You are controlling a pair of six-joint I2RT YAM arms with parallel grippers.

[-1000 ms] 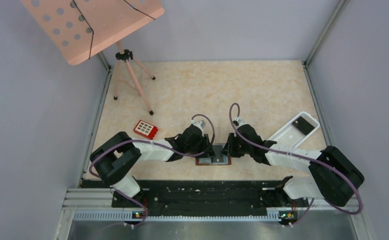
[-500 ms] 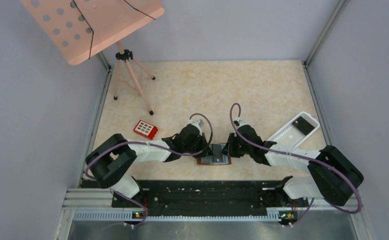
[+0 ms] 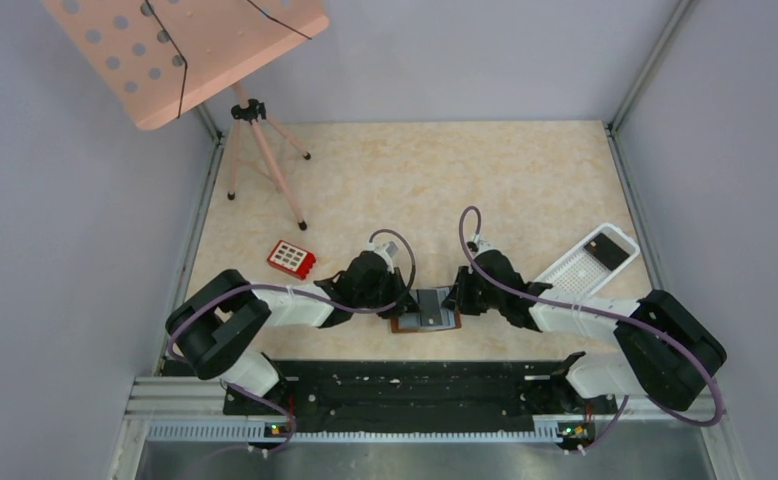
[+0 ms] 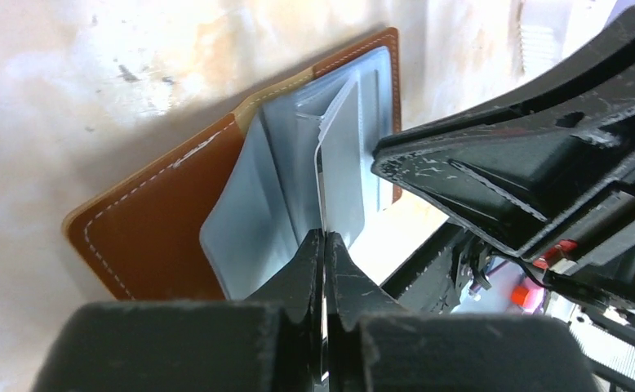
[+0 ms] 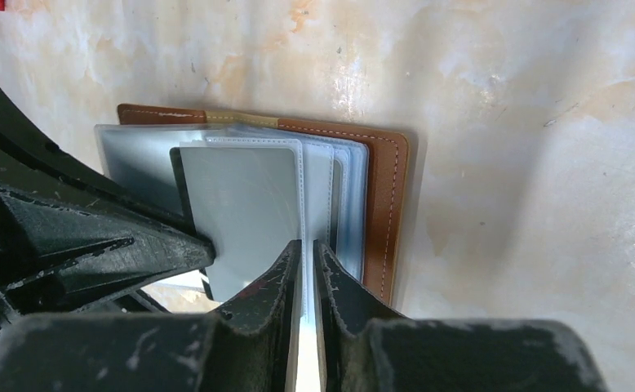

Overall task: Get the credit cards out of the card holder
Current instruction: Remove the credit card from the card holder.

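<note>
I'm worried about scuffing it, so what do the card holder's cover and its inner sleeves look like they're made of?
The cover looks like brown leather or an imitation: smooth, matte, with pale stitching along its edge. The inner sleeves look like thin, translucent blue-grey plastic, slightly glossy, with seamed borders.

No legible text, labels or numbers anywhere
</note>
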